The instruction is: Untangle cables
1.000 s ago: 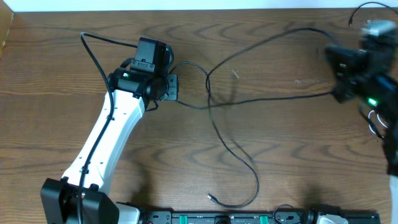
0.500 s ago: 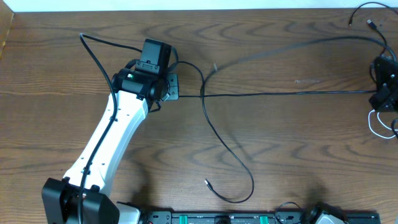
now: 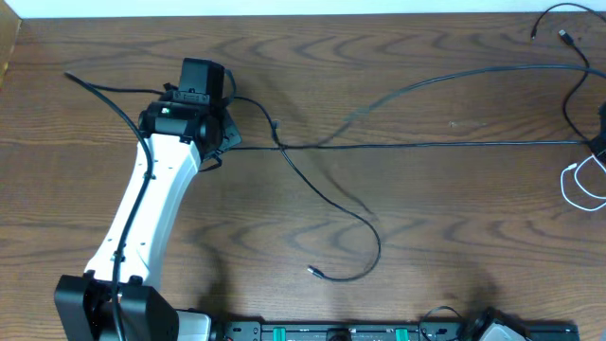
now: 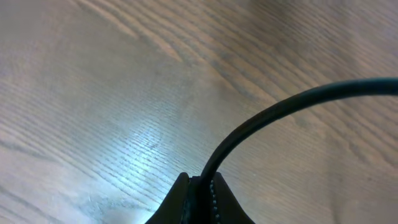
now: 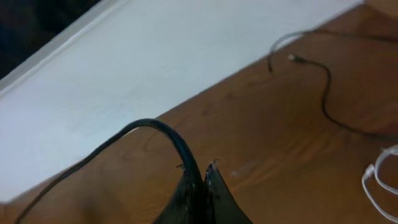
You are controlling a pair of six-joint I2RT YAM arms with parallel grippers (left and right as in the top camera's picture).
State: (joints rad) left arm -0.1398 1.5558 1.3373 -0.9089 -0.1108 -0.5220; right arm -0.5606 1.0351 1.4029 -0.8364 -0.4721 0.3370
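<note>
While the left gripper (image 4: 200, 185) pinches a black cable (image 4: 280, 109) between jaws pressed almost together, the cord arches up and away to the right over the table (image 4: 93, 93)

From overhead, the left gripper (image 3: 225, 140) sits at the left of the table (image 3: 454, 246), and a taut cable (image 3: 426, 144) runs straight from it to the right edge. A looping cable (image 3: 365, 223) crosses that line near the gripper, curves down toward the front and ends in a small plug (image 3: 313, 272) lying free on the wood. Another black strand (image 3: 454, 76) sweeps from the upper right toward the crossing; it is too faint to trace fully. A white cable (image 3: 571, 185) lies coiled at the right edge

The right gripper (image 5: 200, 177) is all but out of the overhead view. Its own camera shows its jaws closed on a black cable (image 5: 165, 129), which bends up and off to the left. Beyond it a thin cable (image 5: 326, 93) with a plug end rests on the table (image 5: 267, 143), and the white cable (image 5: 376, 180) lies at the right
</note>
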